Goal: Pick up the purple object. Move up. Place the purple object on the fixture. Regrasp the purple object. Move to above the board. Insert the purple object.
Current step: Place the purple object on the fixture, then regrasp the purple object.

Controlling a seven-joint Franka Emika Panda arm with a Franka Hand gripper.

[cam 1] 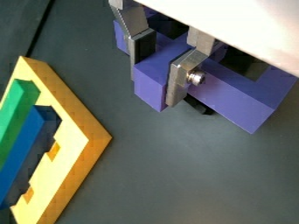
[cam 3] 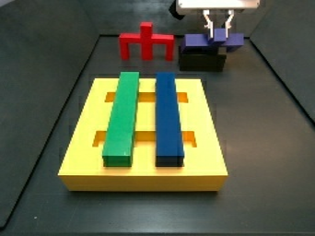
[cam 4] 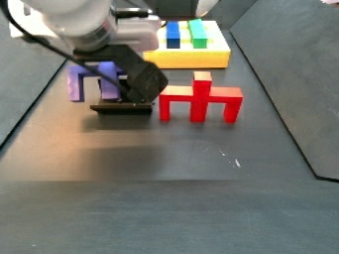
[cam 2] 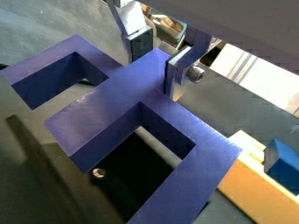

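Gripper: your silver-plated two-finger gripper (cam 3: 219, 34), upper right in a side view, is clamped on the post.
Piece: blocky purple object (cam 3: 215, 40) is held just above the small black fixture (cam 3: 204, 57).
Board: thick yellow slab (cam 3: 145, 171) lies lower left of you.

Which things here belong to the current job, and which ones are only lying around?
Belong to the job: purple object, held just above the fixture; tool, its fingers around the purple post; board, with green bar and blue bar; red piece.
Only lying around: nothing.

Even overhead light, soft focus
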